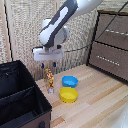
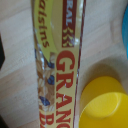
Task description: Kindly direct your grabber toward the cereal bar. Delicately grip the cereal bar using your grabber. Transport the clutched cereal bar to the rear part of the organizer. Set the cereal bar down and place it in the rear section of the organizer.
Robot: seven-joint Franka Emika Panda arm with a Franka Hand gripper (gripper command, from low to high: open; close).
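Observation:
The cereal bar [image 1: 49, 76] is a narrow yellow-orange packet with red print. It stands upright below my grabber [image 1: 49, 67], which is open above its top end, and its lower end is on the wooden table. The white head of the grabber sits just beyond the right wall of the black organizer [image 1: 15, 95]. That organizer fills the exterior view's lower left, and an inner divider splits it. In the wrist view the cereal bar [image 2: 57, 75] fills the middle of the picture, and the fingers do not show there.
A blue bowl [image 1: 70, 80] and a yellow bowl [image 1: 68, 94] stand on the table close to the bar, on the exterior view's right. A brown drawer cabinet [image 1: 112, 45] stands at the far right. In the wrist view, the yellow bowl [image 2: 105, 107] lies beside the bar.

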